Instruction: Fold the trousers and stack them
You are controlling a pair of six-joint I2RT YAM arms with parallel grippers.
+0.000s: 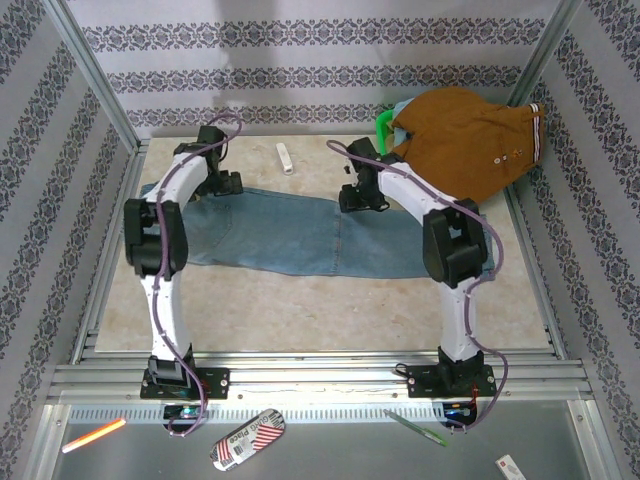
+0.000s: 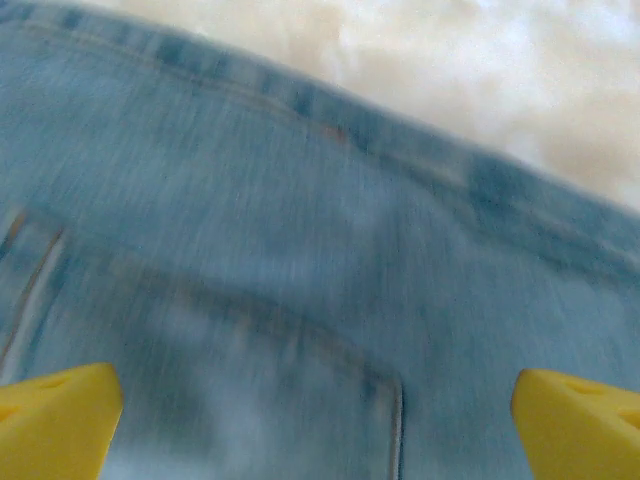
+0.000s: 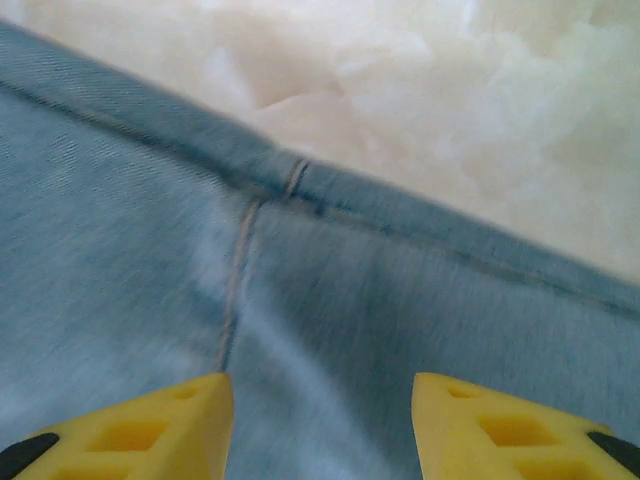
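**Both grippers empty over the denim; the crosswise folds are still to do**

The trousers [image 1: 300,235] lie flat across the middle of the table [image 1: 300,310] as one long band. The waist end is towards the table's left side and the leg ends are towards its right.

My left gripper [image 2: 318,412] hangs low over the waist end, by a pocket seam. Its fingers are spread as wide as they go and there is nothing between them. My right gripper [image 3: 320,420] sits further along towards the table's right, above the band's far edge where a seam crosses the hem. Its fingers are about half apart and they too hold nothing. Neither set of tips pinches the cloth.

As I judge it, the band is narrow enough that one leg may already lie on the other, though I cannot tell that for certain. The trousers are at full length, so I take it that folding them end to end is not yet done.

A brown garment [image 1: 465,140] is heaped at the table's far right corner. I cannot tell whether that is the stack. Putting the folded trousers onto a pile is also left.
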